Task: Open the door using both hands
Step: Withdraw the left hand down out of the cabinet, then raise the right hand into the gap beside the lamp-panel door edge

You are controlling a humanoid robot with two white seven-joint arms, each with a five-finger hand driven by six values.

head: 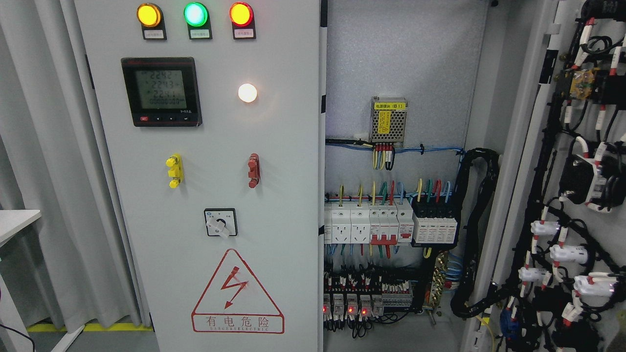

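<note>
I can't tell my fingers' state, neither hand showing; right door swung wide, left door closed, its handle presumably next.

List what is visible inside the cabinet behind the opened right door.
Inside the cabinet: a power supply with a yellow label, a row of breakers, relays below and a black cable bundle. The closed left door covers the rest.

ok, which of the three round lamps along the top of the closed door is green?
The middle round green indicator lamp, between the amber lamp on its left and the red-orange lamp on its right.
</note>
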